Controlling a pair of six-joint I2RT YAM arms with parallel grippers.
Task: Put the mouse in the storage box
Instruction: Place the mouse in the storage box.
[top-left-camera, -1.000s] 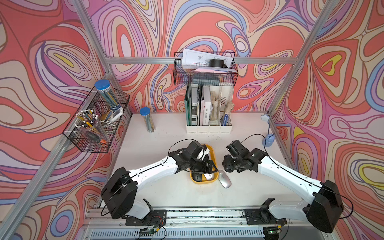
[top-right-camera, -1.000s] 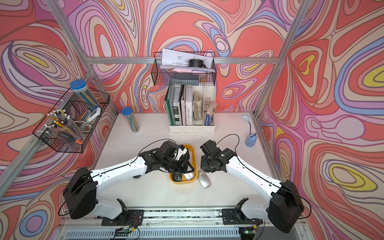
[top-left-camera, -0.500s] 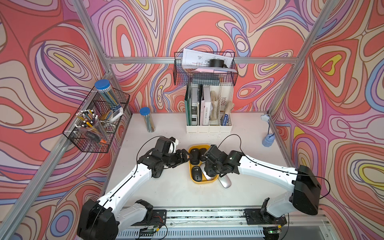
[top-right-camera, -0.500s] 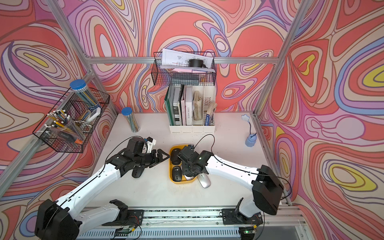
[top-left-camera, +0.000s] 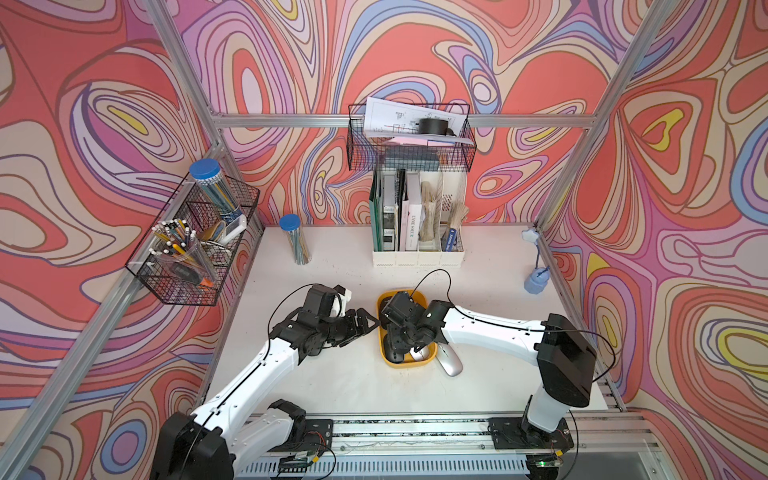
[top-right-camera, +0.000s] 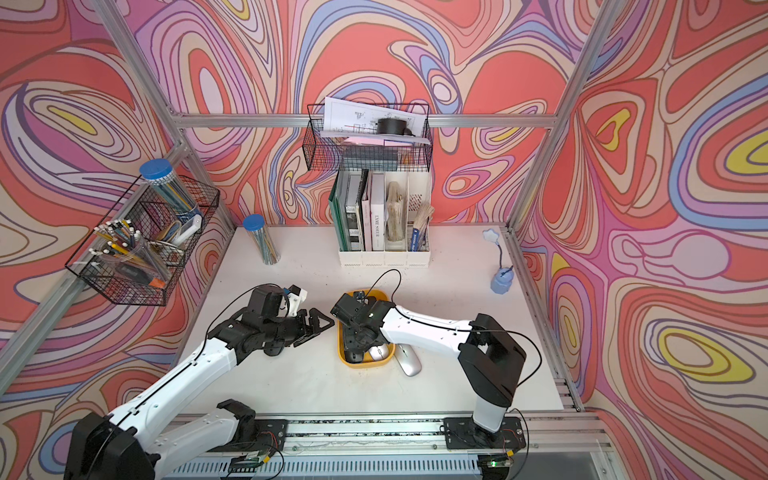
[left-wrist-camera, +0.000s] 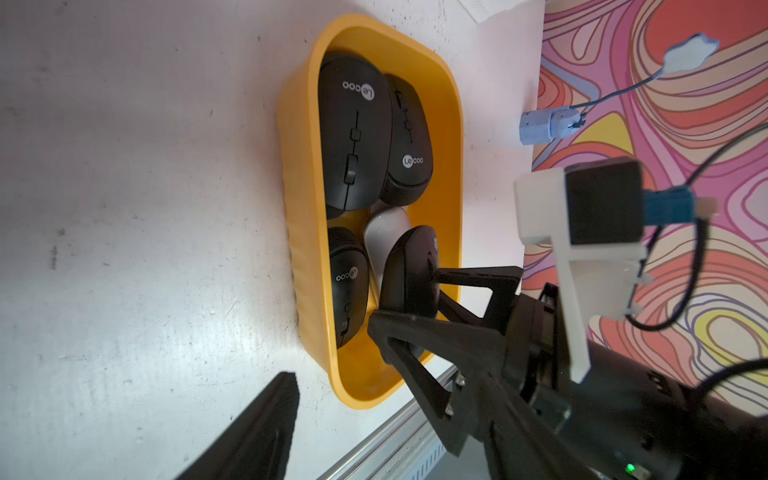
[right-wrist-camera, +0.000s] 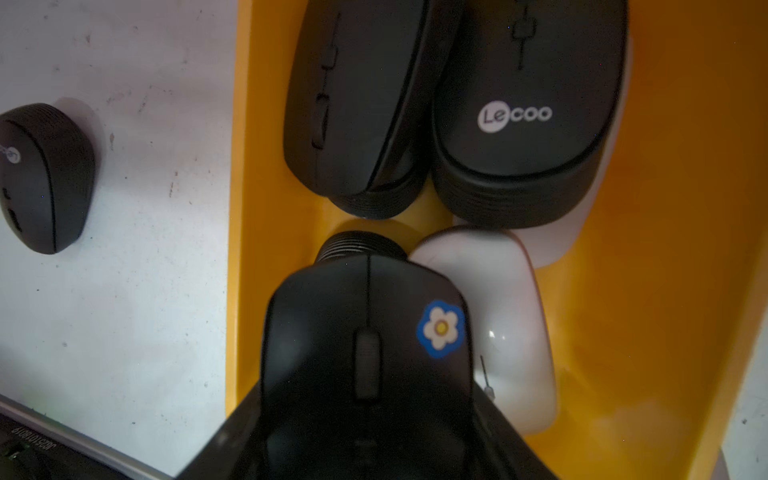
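Observation:
The yellow storage box (top-left-camera: 409, 364) (top-right-camera: 365, 365) lies at the table's middle front. It holds several mice: black Lecoo mice (left-wrist-camera: 353, 133) (right-wrist-camera: 519, 116) and a white one (right-wrist-camera: 511, 332). My right gripper (left-wrist-camera: 409, 297) (right-wrist-camera: 370, 395) is shut on a black mouse (right-wrist-camera: 332, 332) with a blue flower sticker. It holds that mouse tilted just above the box's front end, over the white mouse. My left gripper (top-left-camera: 360, 325) (top-right-camera: 312, 327) hangs open and empty just left of the box. Both of its fingers (left-wrist-camera: 257, 424) show in the left wrist view.
A silver mouse (top-left-camera: 449, 362) lies on the table right of the box. In the right wrist view another black mouse (right-wrist-camera: 45, 178) lies on the table beside the box. A white file organizer (top-left-camera: 417, 232), a pencil tube (top-left-camera: 296, 241) and a blue lamp (top-left-camera: 536, 282) stand further back.
My right gripper swung left from beside the box to over it, carrying the mouse. My left gripper drew back from above the box to its left side.

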